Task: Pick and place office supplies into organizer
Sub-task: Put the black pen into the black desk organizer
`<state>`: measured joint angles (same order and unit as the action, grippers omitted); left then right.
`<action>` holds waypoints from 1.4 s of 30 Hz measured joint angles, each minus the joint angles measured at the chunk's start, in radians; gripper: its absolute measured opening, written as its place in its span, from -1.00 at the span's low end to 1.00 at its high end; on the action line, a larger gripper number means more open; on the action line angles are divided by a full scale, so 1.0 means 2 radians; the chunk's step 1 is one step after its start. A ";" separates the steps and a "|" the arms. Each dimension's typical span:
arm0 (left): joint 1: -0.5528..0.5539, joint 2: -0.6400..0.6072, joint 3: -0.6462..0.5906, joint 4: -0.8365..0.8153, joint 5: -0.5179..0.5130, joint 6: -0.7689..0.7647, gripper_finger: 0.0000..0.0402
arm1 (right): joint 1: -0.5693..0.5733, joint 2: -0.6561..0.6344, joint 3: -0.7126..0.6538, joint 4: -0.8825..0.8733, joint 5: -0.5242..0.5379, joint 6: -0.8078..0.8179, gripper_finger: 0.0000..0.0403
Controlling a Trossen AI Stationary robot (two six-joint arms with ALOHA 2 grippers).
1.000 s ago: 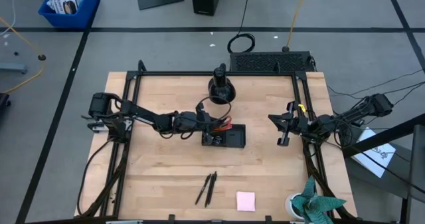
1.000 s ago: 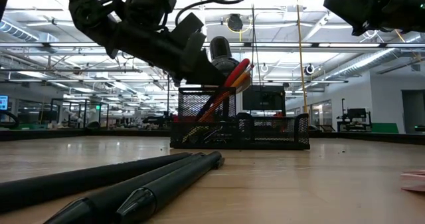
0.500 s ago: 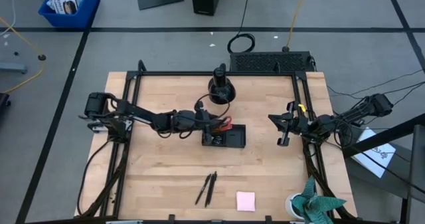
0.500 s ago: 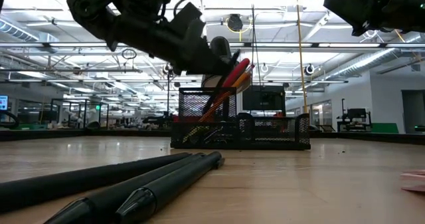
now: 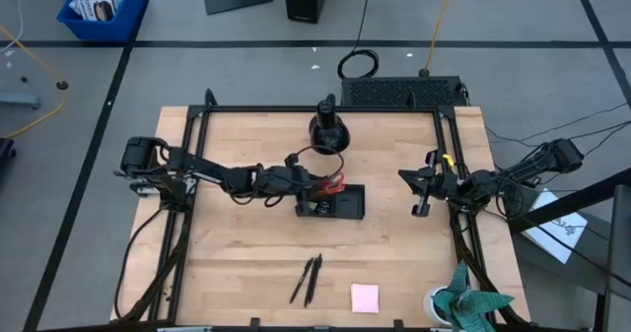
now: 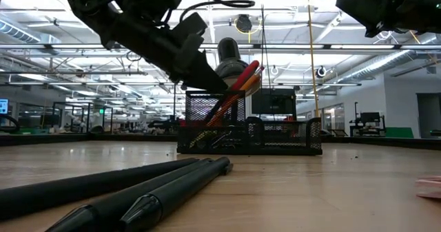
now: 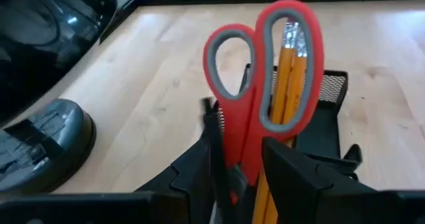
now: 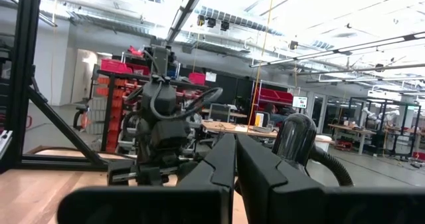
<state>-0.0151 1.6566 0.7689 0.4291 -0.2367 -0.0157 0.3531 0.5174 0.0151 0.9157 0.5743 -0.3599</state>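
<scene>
1. The red-handled scissors (image 7: pixel 262 84) stand upright in the tall mesh cup at the left end of the organizer (image 5: pixel 333 203), handles up, with two orange pencils (image 7: pixel 290 64) beside them.
2. The organizer sits mid-table, in front of the round black stand (image 5: pixel 326 130).
3. The left gripper (image 5: pixel 302 186) hangs just beside the scissors' handles, its fingers parted and apart from them, holding nothing.
4. Three black pens (image 5: pixel 307 279) lie near the table's front edge, the pink sticky-note pad (image 5: pixel 365 298) near them.
5. The right gripper (image 5: pixel 418 192) waits at the right side, fingers pressed together, empty.
</scene>
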 joint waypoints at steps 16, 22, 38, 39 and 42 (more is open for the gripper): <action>-0.092 -0.018 0.167 -0.347 -0.134 -0.141 -0.29 | 0.000 0.000 0.000 0.000 0.000 -0.001 -0.96; -0.170 0.041 0.310 -0.588 -0.093 -0.412 -0.29 | 0.000 0.000 0.000 0.000 0.000 -0.008 -0.96; -0.269 0.195 0.349 -0.488 0.035 -0.579 -0.29 | 0.000 0.000 0.000 -0.009 -0.001 0.033 -0.96; -0.267 0.199 0.349 -0.490 0.034 -0.580 -0.29 | 0.000 0.000 0.000 -0.010 -0.001 0.034 -0.96; -0.260 0.204 0.349 -0.492 0.033 -0.566 -0.29 | 0.000 0.000 0.000 -0.011 -0.001 0.036 -0.96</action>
<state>-0.5359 2.0651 1.4662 -0.5541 -0.1707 -1.1485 0.3531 0.5182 0.0154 0.8930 0.5726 -0.2888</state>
